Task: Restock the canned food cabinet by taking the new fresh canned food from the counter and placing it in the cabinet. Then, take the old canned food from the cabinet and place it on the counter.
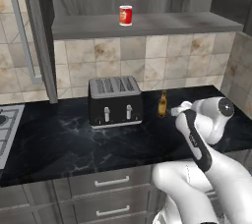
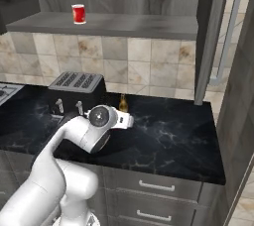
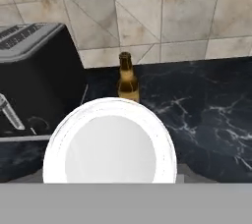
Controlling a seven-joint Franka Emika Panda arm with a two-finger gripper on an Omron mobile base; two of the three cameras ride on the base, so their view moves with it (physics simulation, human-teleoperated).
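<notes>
The toaster [image 1: 115, 101] stands at left on the counter [image 1: 59, 144], with the brown bottle [image 1: 162, 104] just beside it. The old canned food [image 1: 125, 15] sits upright on the cabinet [image 1: 162, 23] shelf. The gripper [image 1: 173, 111], near the bottle, is hidden behind the wrist; its fingers are holding a can.

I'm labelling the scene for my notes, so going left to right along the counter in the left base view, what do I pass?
Stove corner → black toaster → brown bottle → the robot's white arm.
</notes>
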